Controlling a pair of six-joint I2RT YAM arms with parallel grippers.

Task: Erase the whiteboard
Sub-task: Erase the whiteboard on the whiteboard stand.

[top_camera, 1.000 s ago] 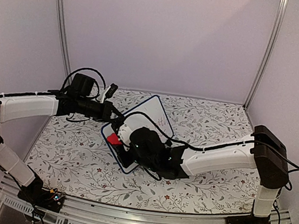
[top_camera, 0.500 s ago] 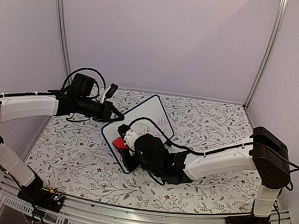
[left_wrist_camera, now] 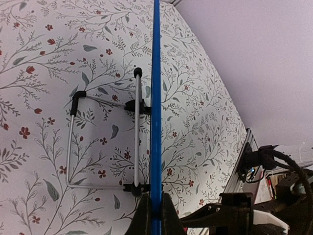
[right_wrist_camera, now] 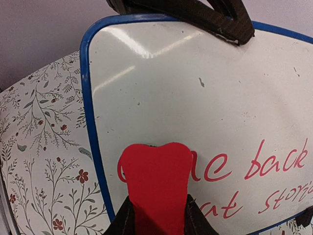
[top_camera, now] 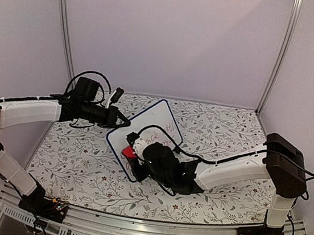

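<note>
Red "back" (right_wrist_camera: 274, 164) on whiteboard (right_wrist_camera: 195, 112) (rim (left_wrist_camera: 155, 98) tight in left claw (left_wrist_camera: 155, 208), eraser (right_wrist_camera: 156, 181) in right claw (right_wrist_camera: 159, 211))

From high behind the near edge, the top camera overlooked the whole floral-patterned table (top_camera: 224, 131). The left wrist camera sighted closely along the edge of the blue-rimmed glossy white rectangular board (left_wrist_camera: 155, 98); the right wrist camera faced its front closely. All three shared it.

This is a lab test booth. Plain pale walls (top_camera: 173, 33) and metal posts (top_camera: 64, 26) enclose a flower-patterned table (top_camera: 224, 126).
</note>
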